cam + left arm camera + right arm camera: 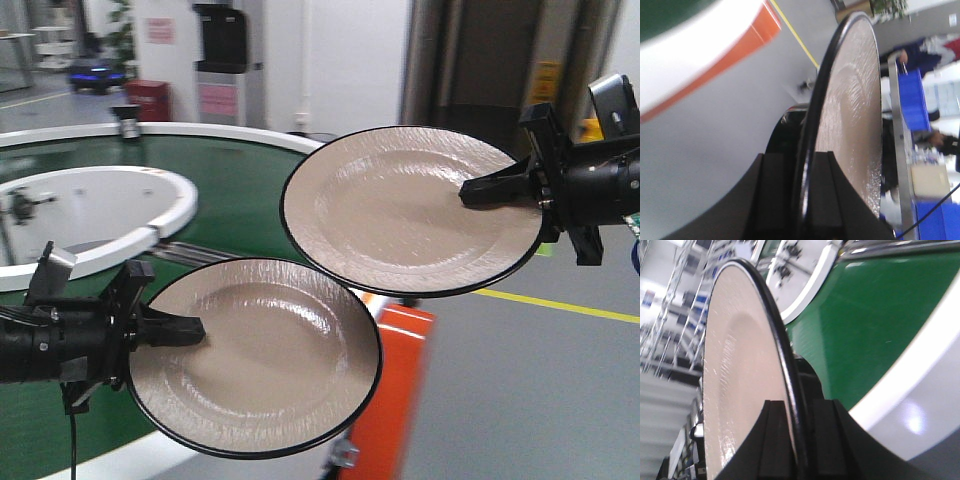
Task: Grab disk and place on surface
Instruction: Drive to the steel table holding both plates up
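Left gripper (182,330) is clamped on the rim of the left disk (262,362), which sticks out ahead of the fingers. Right gripper (483,188) grips the right disk (400,205) the same way. Our risk: with edge-only pinches the disks may pivot or slip, and the rims look close enough to clash. Both arms are reaching out, roughly level. Surface is in view.

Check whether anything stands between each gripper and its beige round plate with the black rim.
Nothing visible does: the left gripper is shut on the rim of the lower beige black-rimmed plate, the right gripper on the rim of the upper plate. The way to the tabletop cannot be judged.
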